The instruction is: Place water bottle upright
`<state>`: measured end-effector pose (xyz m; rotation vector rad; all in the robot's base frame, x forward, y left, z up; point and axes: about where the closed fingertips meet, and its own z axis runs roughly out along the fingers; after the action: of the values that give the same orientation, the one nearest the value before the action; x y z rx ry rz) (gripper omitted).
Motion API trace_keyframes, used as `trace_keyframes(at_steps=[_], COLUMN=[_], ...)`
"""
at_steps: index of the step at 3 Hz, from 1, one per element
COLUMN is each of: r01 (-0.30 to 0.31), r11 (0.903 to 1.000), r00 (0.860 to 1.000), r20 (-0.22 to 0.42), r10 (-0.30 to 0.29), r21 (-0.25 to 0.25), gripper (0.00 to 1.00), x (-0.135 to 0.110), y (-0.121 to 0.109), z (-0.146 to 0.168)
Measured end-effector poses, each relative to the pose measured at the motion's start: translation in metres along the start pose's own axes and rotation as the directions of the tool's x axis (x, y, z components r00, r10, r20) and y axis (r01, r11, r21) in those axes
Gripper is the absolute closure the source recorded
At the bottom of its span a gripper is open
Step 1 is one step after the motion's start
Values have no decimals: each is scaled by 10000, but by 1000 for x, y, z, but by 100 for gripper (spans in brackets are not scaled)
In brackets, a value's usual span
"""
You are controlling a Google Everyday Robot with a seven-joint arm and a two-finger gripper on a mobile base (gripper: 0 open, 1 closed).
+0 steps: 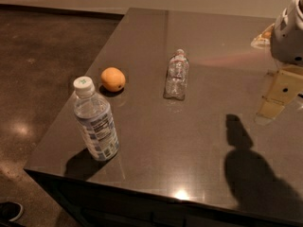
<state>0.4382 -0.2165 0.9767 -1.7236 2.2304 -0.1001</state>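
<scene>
Tool [289, 32], cropped by the frame edge far right of the clear bottle [176, 74], grip open; orange [112, 79] and labelled bottle [95, 122] share the table [189, 145], left.

Water bottle [176, 74]: small, clear, crinkled plastic; white cap; thin reddish band at the neck
Pose: seems to lie on its side; cap toward the far edge, base toward the near edge
Place: on the dark table [156, 145], around its middle
Gripper [280, 94]: at the right edge of view, over the table; well apart from the bottle
</scene>
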Motion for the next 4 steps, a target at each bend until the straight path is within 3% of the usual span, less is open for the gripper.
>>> trace_keyframes(at_steps=[2,3,4], r01=[-181,-836,-1738], r11=[9997,9964,9845], r00=[9998,9960,9840], r20=[110,313,370], r10=[179,832,1745], r21=[168,111,-224], gripper=[0,0,0], x=[-5,-14,-34], y=[0,-2,-8], z=[-3,-3,6])
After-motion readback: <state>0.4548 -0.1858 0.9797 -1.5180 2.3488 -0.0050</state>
